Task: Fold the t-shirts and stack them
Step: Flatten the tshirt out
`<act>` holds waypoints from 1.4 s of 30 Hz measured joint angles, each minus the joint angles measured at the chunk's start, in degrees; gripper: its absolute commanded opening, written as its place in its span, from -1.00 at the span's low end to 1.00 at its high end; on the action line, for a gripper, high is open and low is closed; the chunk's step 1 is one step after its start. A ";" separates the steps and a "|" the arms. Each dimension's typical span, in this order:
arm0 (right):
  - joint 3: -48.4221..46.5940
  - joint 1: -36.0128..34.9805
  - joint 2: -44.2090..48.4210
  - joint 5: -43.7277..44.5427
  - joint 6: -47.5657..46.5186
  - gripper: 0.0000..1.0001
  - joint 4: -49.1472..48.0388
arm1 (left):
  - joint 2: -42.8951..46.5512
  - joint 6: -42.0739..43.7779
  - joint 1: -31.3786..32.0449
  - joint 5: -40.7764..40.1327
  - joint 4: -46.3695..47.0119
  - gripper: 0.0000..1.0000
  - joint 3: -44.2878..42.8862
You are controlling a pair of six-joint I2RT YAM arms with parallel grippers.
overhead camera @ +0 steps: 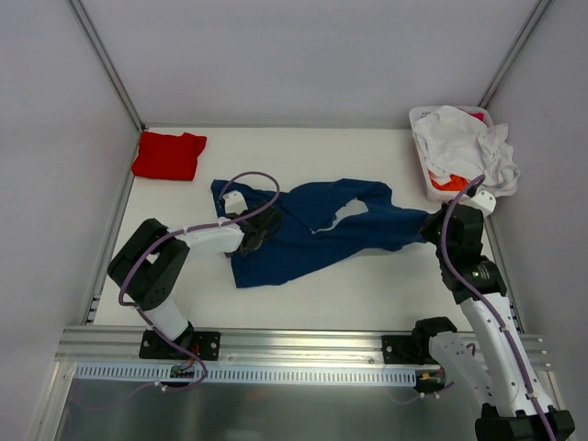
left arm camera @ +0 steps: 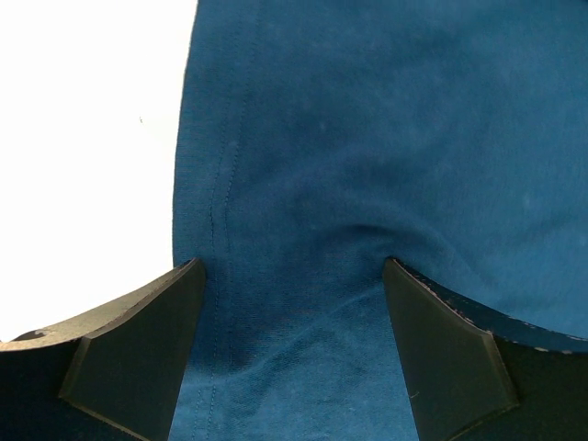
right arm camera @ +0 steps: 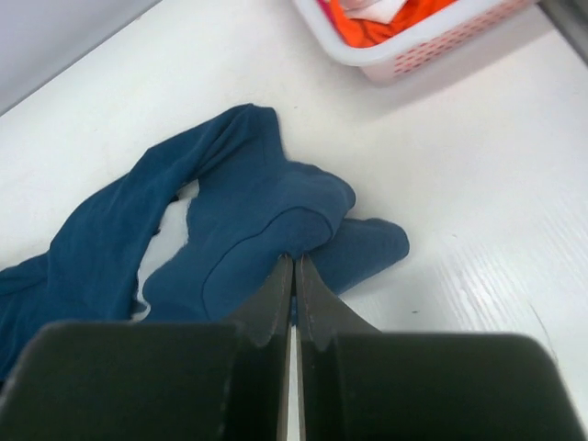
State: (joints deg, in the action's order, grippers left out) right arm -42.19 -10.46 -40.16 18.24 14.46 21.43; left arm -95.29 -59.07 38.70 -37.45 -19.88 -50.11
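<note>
Navy tee lies crumpled, not yet flat, mid-worktop. Its long axis runs side to side, from one arm across to the other, and dips a little toward the near edge at its left end. Left pincer sits low over that left end with its jaws apart and holding nothing. Cloth fills the gap between the fingers, and a stitched seam runs away from the camera close to the left-hand one. The shirt's edge and bare white surface are just beyond that seam, so this arm is the nearer one for that side. Right pincer is at the opposite end with its jaws pressed together, tips touching a rolled fold of the navy cloth (cannot tell whether any fabric is caught between them). Judgement: the next move turns on the two arms standing at opposite ends of the long axis. A pull apart along it would stretch the shirt out for folding, provided the left jaws close on the seamed edge first. Red tee is folded at the far left corner, well apart from the navy one. The basket at far right holds the white tee and the orange tee, near the right arm.
</note>
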 measured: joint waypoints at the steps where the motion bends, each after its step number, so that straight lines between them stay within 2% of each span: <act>1: 0.00 0.02 0.92 1.14 0.13 -0.99 0.98 | 0.00 0.02 0.00 -0.11 0.09 0.59 0.09; 4: -0.02 0.13 3.19 4.00 0.81 -0.98 3.54 | 0.09 0.09 0.00 -0.31 0.35 0.59 0.33; 5: 0.00 0.13 3.76 4.72 1.03 -0.91 4.13 | 0.17 0.13 0.00 -0.35 0.52 0.59 0.46; 6: -0.02 0.15 4.28 5.38 1.33 -0.61 4.79 | 0.20 0.15 0.00 -0.35 0.59 0.59 0.52; 9: -0.85 0.22 4.70 6.84 2.14 -0.33 6.88 | 0.35 0.39 0.26 -0.46 0.96 0.60 0.79; 17: -2.25 0.22 3.65 7.08 2.19 -0.30 7.80 | 0.81 1.66 0.26 -0.48 1.31 0.67 1.14; 21: -2.25 0.22 -0.37 2.64 1.31 -0.36 6.60 | 1.84 2.67 0.26 0.39 0.98 0.68 1.60; 25: -2.14 -2.69 -9.57 -1.27 1.07 -0.37 2.71 | 2.64 3.17 0.35 1.42 0.09 0.68 1.99; 30: -2.32 -10.88 -25.46 -2.80 -0.20 -0.40 -2.82 | 2.69 3.15 0.37 1.53 -0.02 0.68 2.01; 37: -8.79 -18.36 -43.43 -2.01 -1.03 -0.40 -7.06 | 2.69 3.13 0.37 1.64 -0.02 0.69 2.01; 42: -16.33 -25.31 -52.48 3.39 -1.81 -0.37 -8.11 | 2.67 3.13 0.39 1.66 -0.02 0.68 1.99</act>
State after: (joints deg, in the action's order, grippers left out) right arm -58.52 -35.77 -92.64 21.63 12.64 13.32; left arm -92.62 -55.94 39.09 -35.79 -19.90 -48.12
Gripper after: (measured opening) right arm 0.306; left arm 0.842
